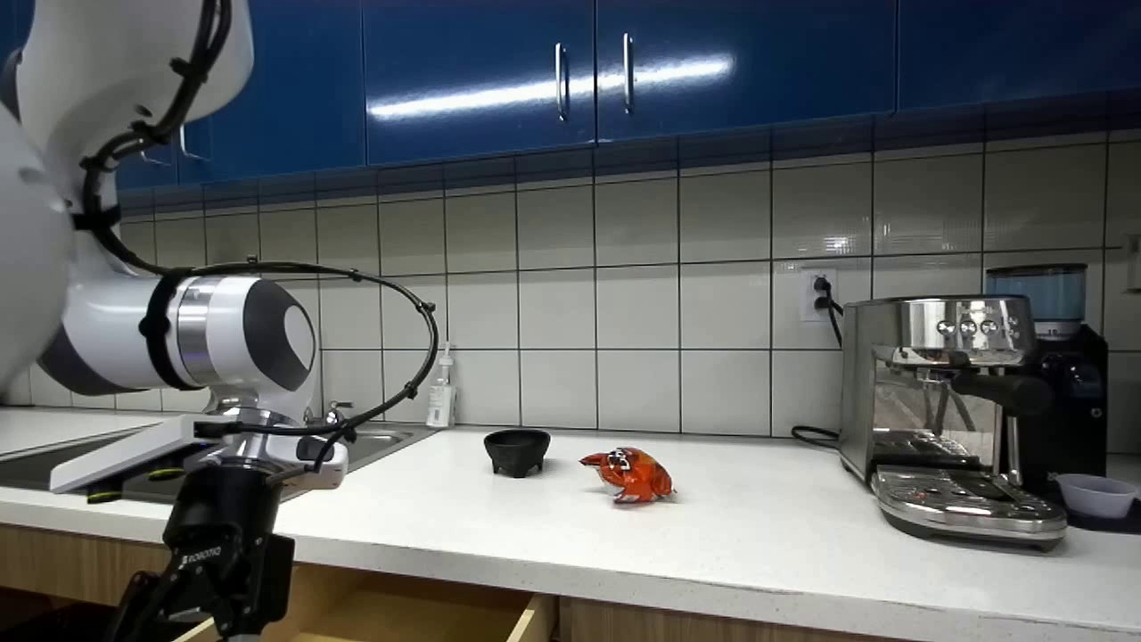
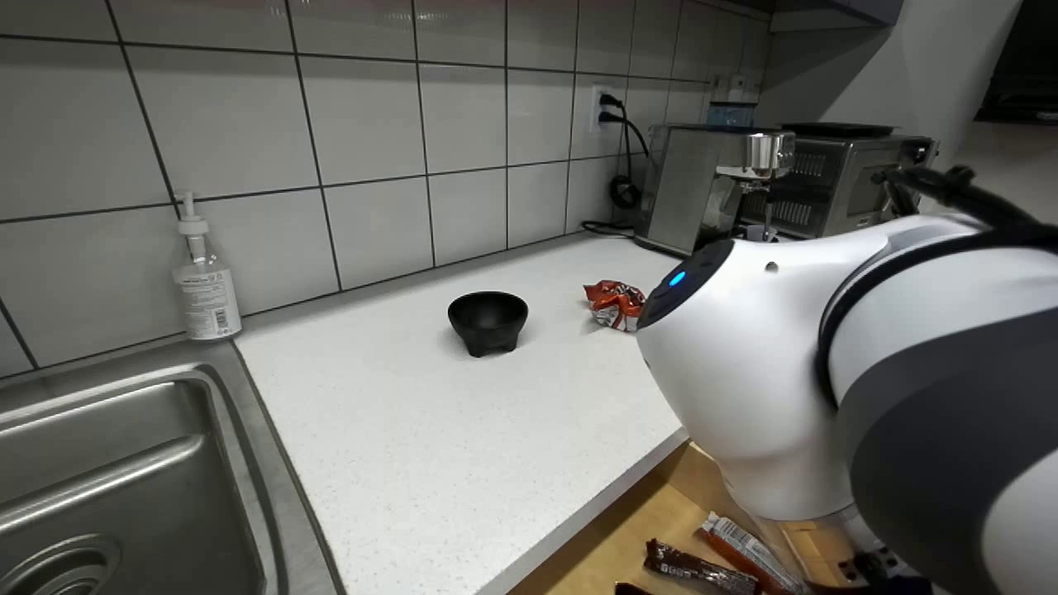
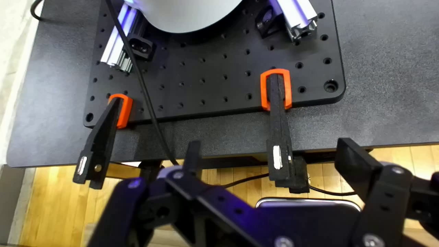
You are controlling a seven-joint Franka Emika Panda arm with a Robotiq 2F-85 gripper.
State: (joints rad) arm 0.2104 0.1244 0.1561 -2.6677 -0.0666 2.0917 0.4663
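Fingers: spread wide apart; in your wrist view an orange-tipped clamp shows through the gap, how far beyond you cannot tell.
Finger pose: in an exterior view you see only the gripper's body hang downward beneath the arm, low in front of the bench, the fingers out of view past the lower edge.
Drawer: standing open under the bench's front edge, near your gripper's body; in that same view the two overlap, and you cannot judge the depth between them.
Wrapped bars: lying in the drawer, where an exterior view gives you a dark brown one beside an orange one; a bit of another dark item shows at the bottom edge.
Black bowl: footed, upright on the bench; you have it in both exterior views, between the sink and the snack bag.
Snack bag: orange, crumpled, near the bowl but apart from it; in an exterior view your arm covers its right edge.
Espresso machine: stainless, well apart from the sink, a black coffee grinder just beside it and a small pale cup near the grinder's foot.
Pump bottle: clear, upright behind the sink, just before the tiled wall.
Mounting plate: black, drilled, beneath your robot's base, two clamps on its edge.
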